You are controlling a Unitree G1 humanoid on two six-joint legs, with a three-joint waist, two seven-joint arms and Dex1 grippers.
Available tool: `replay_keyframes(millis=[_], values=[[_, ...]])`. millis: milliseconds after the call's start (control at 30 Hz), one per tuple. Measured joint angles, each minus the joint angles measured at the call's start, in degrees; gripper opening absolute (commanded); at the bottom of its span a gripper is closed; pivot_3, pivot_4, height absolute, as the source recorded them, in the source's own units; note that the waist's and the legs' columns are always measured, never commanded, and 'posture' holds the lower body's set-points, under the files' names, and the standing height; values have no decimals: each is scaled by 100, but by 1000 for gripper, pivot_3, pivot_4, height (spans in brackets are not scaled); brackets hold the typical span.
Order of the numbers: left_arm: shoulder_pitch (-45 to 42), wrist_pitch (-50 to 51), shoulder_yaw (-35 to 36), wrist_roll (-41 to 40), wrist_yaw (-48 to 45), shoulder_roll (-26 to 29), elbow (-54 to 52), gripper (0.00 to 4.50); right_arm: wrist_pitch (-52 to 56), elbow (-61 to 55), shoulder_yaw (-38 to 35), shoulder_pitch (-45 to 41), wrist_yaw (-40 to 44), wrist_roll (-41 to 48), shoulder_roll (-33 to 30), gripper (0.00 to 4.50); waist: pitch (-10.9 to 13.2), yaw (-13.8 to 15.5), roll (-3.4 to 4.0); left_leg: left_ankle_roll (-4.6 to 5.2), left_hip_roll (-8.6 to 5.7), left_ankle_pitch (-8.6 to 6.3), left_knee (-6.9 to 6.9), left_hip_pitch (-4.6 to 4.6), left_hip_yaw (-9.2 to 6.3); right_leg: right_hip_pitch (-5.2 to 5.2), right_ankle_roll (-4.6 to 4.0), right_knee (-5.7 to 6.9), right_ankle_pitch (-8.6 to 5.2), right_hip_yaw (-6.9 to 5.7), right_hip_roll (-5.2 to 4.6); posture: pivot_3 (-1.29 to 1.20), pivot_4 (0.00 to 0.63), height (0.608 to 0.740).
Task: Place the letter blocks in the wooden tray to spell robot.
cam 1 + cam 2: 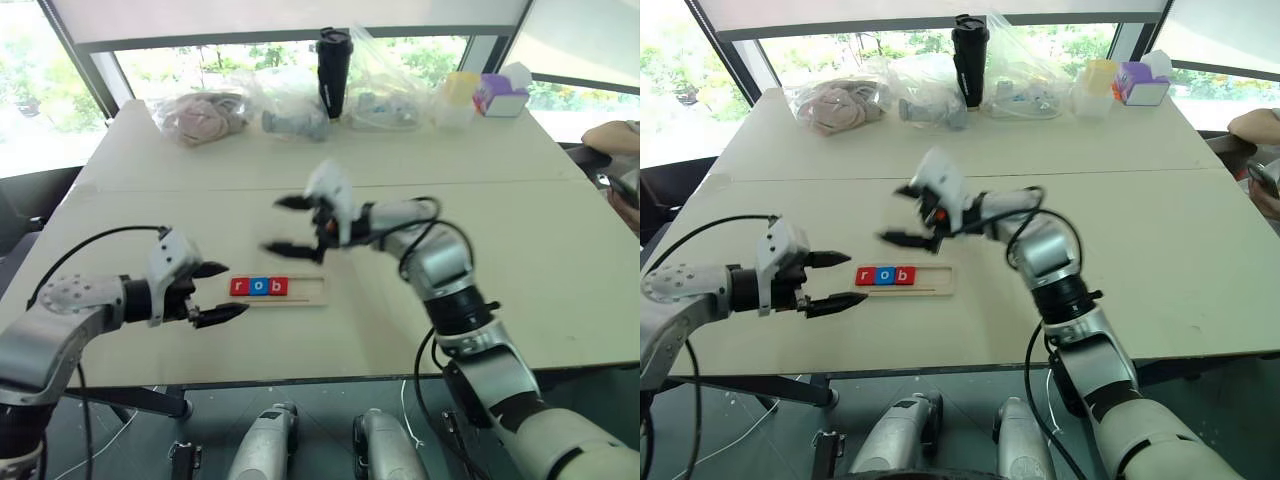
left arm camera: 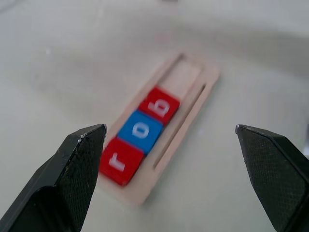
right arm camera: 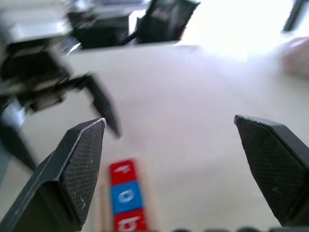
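Note:
The wooden tray (image 1: 310, 291) lies on the pale table in front of me. Three letter blocks sit side by side in its left part: a red r (image 1: 240, 287), a blue o (image 1: 259, 287) and a red b (image 1: 277, 287). The tray's right part (image 2: 186, 77) is bare. My left gripper (image 1: 237, 289) hovers open just left of the tray, pointing at the r block (image 2: 120, 161), holding nothing. My right gripper (image 1: 272, 225) hangs open and empty above the table behind the tray, pointing left. The blocks (image 3: 126, 196) lie below it in the right wrist view.
Along the table's far edge stand several clear plastic bags (image 1: 205, 115), a black tumbler (image 1: 335, 70), a yellow-lidded container (image 1: 458, 98) and a purple tissue box (image 1: 500, 95). A person's arm (image 1: 612, 135) rests at the far right. Bare tabletop surrounds the tray.

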Motion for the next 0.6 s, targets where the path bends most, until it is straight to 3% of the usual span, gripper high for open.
replay_keyframes(millis=[133,267,433,600], values=[[-460,114,24,-245,99,-110,-101,4500,1403,-528,-835,331,-1066,50,-409,4437,-1,21,0,10,0,6,-4,-2,6,16,-5,9,-3,4,-4,0,150,740],[-785,87,-365,-174,163,-333,48,4500,2243,-938,-1201,942,-1806,183,-218,4437,0,-38,1,16,4,10,-8,-3,17,3,6,30,3,18,-3,0,150,740],[-1238,19,-665,-38,172,-551,428,4500,1275,-860,-20,1741,-2073,-478,-466,4437,1,-142,1,19,3,12,3,-1,33,5,0,32,-2,18,6,0,150,740],[-1489,-88,-799,84,81,-582,633,4500,695,-117,176,1637,-2206,-707,-467,4437,1,-127,0,20,3,13,8,1,36,11,10,32,3,20,7,0,150,740]])
